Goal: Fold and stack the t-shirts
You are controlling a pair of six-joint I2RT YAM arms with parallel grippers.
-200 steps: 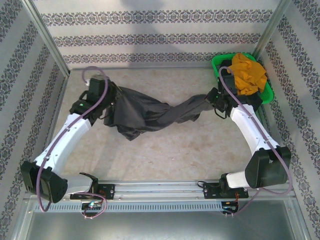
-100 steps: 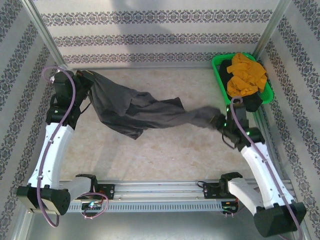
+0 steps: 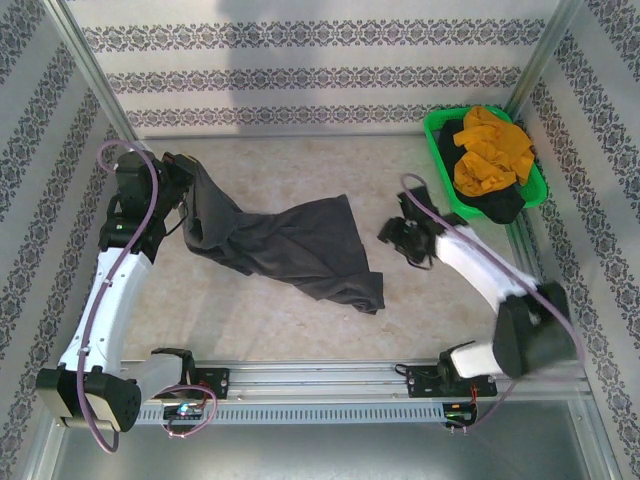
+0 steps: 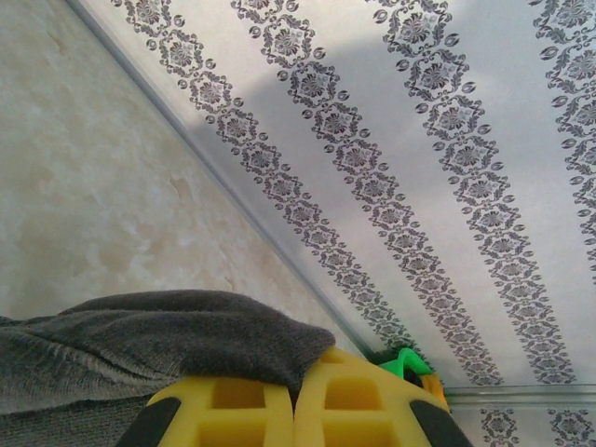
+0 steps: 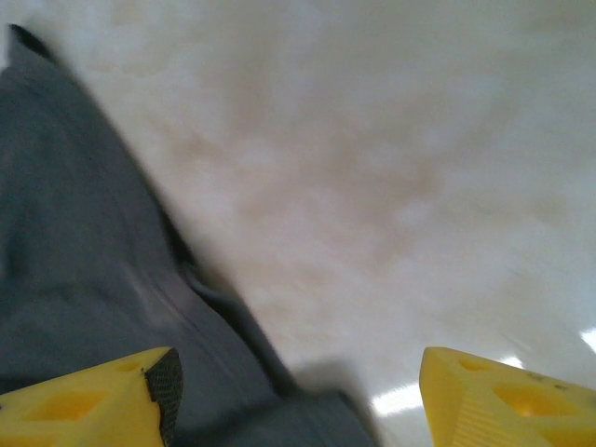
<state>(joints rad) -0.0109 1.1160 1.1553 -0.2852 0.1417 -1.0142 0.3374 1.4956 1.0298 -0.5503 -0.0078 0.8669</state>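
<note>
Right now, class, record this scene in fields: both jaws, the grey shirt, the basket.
Left jaws: shut on grey shirt
Right jaws: open, empty, by the shirt's right edge
Grey shirt: unfolded, rumpled on table, left end held
Basket: far right corner; orange shirt atop dark shirt

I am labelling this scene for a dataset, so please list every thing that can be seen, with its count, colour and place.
grey t-shirt: one, dark grey, crumpled on the table, left end lifted
orange t-shirt: one, mustard orange, on top in the basket
black t-shirt: one, blackish, in the basket under the orange one
basket: one, bright green, far right corner
table: one, beige
left end effector: one, yellow fingers, shut on the grey t-shirt
right end effector: one, yellow fingers, open, holding nothing
</note>
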